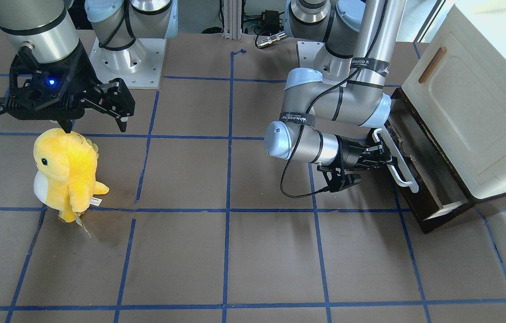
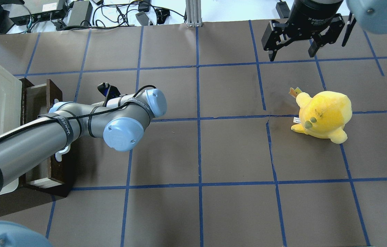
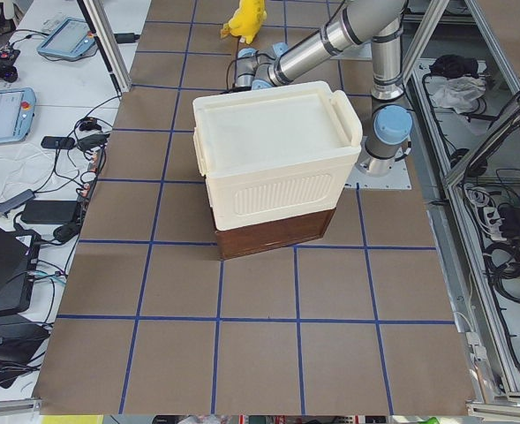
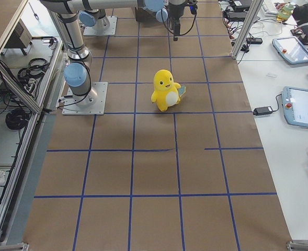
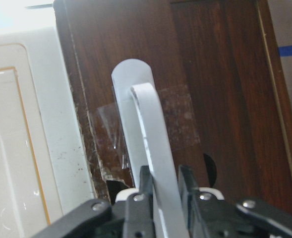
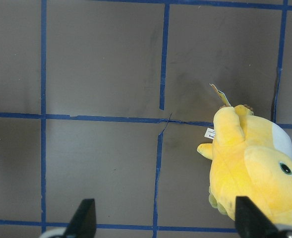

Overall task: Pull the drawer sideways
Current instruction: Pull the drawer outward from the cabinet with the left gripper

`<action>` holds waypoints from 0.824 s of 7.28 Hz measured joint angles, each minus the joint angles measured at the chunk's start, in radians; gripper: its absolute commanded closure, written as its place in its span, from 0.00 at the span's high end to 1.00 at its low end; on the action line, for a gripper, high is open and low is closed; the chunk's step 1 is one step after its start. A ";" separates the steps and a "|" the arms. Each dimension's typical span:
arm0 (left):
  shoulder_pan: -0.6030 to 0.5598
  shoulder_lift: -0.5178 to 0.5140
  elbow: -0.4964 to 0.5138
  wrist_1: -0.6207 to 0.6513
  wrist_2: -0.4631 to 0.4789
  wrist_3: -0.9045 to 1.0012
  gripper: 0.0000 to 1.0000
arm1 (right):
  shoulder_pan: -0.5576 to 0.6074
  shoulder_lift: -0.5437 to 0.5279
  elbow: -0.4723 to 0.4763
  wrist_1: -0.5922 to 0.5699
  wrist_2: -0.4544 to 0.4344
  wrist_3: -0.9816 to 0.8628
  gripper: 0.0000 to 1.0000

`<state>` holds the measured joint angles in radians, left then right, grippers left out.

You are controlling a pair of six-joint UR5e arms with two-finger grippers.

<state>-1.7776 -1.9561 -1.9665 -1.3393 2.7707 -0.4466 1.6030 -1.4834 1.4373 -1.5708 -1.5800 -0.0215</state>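
The dark brown drawer (image 1: pixel 430 172) sticks partly out from under the cream cabinet (image 1: pixel 473 112), its grey-brown inside showing. My left gripper (image 1: pixel 387 158) is shut on the drawer's long white bar handle (image 1: pixel 404 178). In the left wrist view the two fingers (image 5: pixel 146 179) clamp the handle (image 5: pixel 153 124) against the brown drawer front (image 5: pixel 220 89). In the overhead view the left arm hides most of the handle (image 2: pixel 61 155) and drawer (image 2: pixel 37 103). My right gripper (image 1: pixel 95 128) is open and empty, hanging above the table far from the drawer (image 2: pixel 292 56) (image 6: pixel 165 224).
A yellow plush toy (image 1: pixel 66 172) stands on the brown mat under and beside the right gripper; it also shows in the overhead view (image 2: pixel 323 115) and the right wrist view (image 6: pixel 255 168). The cabinet door has a small wooden handle (image 1: pixel 432 65). Blue tape lines grid the mat.
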 measured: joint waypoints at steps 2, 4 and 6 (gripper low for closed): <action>-0.006 0.003 0.007 -0.005 -0.004 0.000 0.24 | 0.000 0.000 0.000 0.000 0.000 0.000 1.00; -0.011 0.005 0.011 -0.005 -0.011 0.004 0.24 | 0.000 0.000 0.000 0.000 0.000 0.000 1.00; -0.032 0.003 0.033 -0.007 -0.031 0.006 0.24 | 0.000 0.000 0.000 0.000 0.000 0.000 1.00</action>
<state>-1.8094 -1.9535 -1.9339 -1.3463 2.7395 -0.4402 1.6030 -1.4834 1.4374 -1.5708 -1.5800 -0.0215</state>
